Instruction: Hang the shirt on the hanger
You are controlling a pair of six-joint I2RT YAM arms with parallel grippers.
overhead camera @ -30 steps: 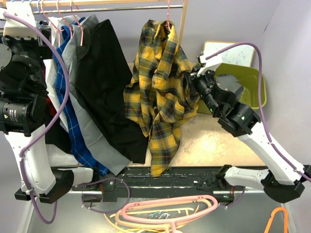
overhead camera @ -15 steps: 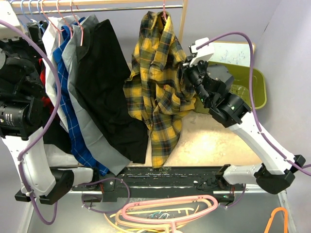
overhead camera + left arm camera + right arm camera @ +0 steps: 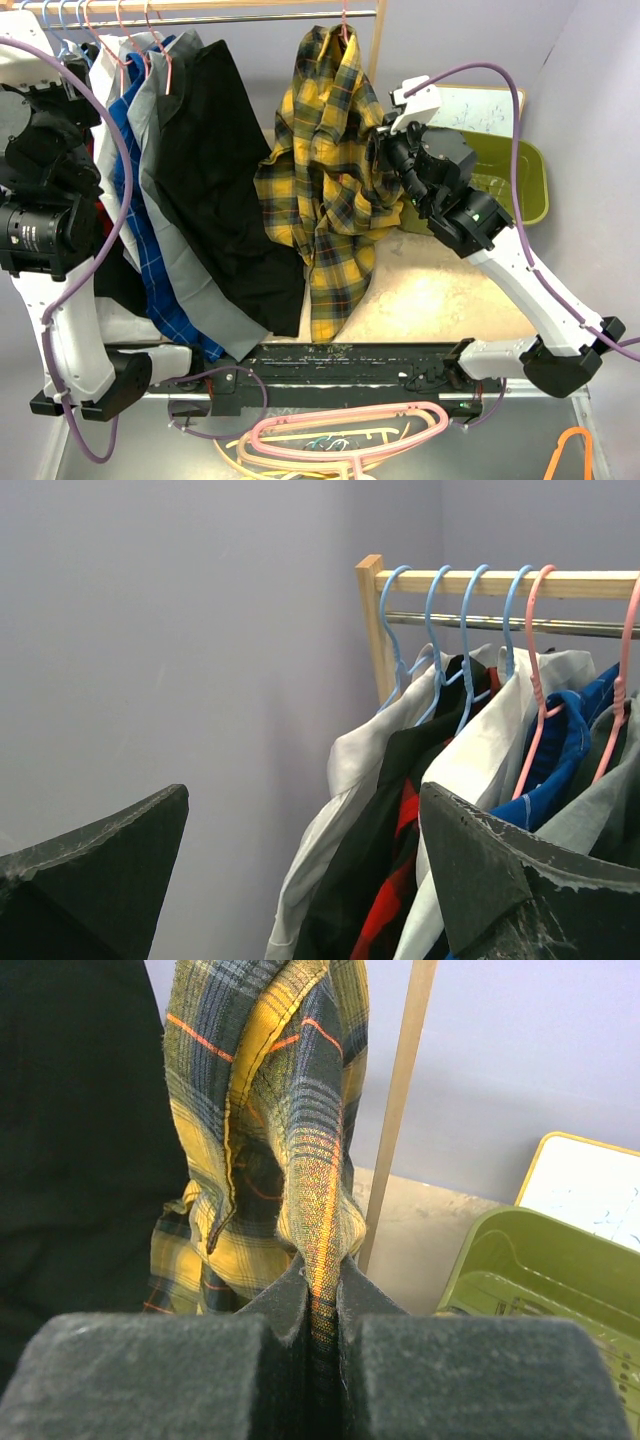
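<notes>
Wooden rail [image 3: 580,583]: ran along the far edge with a metal rod just under it; an upright wooden post [image 3: 395,1110] stood just right of the plaid cloth.
Table [image 3: 440,300]: tan top, bare patch showing near and right of the hanging clothes.
Crowded row: a black shirt [image 3: 220,200], a grey garment and a blue checked shirt [image 3: 140,240] hung at the left of the rail, on blue hangers [image 3: 440,620] and pink ones.
Shirt [image 3: 320,180]: yellow and black plaid, hung bunched from the rail just right of the black shirt and touching it, collar at the far end, tail reaching down to the near table edge.
Right arm [image 3: 500,260]: rose from its near-right base, up and left to the shirt's right side.
Left arm [image 3: 45,200]: stood raised at the far left, beside the crowded row.
Bin [image 3: 525,180]: olive green, far right on the table, behind the right arm; a whiteboard [image 3: 480,108] lay beyond it.
Spare hangers: a thick pink hanger [image 3: 350,430] and an orange hanger [image 3: 572,450] lay below the near table edge.
Right gripper [image 3: 320,1305]: jaws pressed together on a fold of the shirt's edge, cloth pinched between the pads.
Left gripper [image 3: 305,800]: jaws spread wide with nothing between them, facing the rail's left end and the lilac wall.
Hanger [image 3: 345,22]: thin pink wire; only its hook showed, above the collar at the rail, the rest hidden inside the shirt.
</notes>
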